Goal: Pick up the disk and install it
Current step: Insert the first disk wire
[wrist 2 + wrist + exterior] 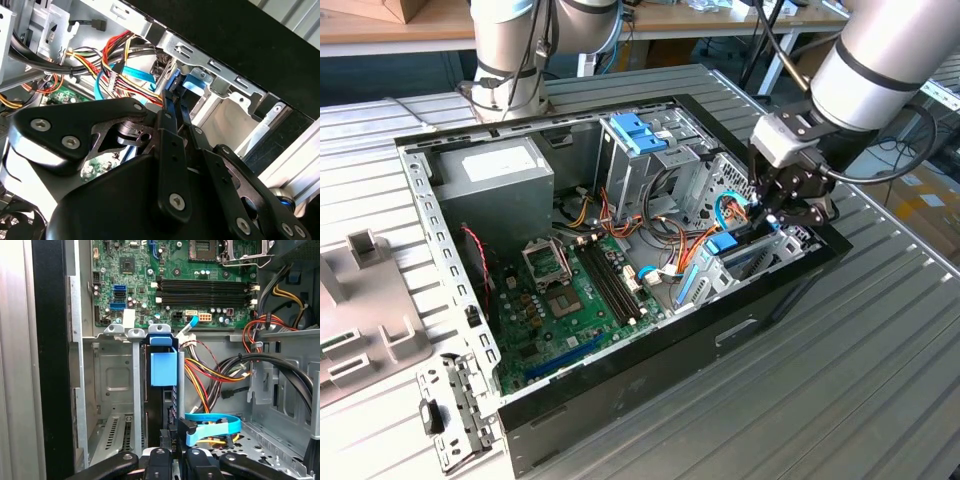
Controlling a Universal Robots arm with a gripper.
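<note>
Grey slatted counter (880,330) carrying the opened computer case (650,350). Standing on edge in the drive bay (107,390) by the case's front wall: the disk (163,405), blue-railed. Clenching the black cable connector at its end: the hand (772,213). Judging: installing, plugging-in under way; calling for a straight, square push into the disk's end.

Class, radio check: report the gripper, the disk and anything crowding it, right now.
Gripper down inside the case, at the drive cage. Disk standing on edge in the cage slot, blue rail showing. Coloured cables and a blue cable close beside it.
</note>
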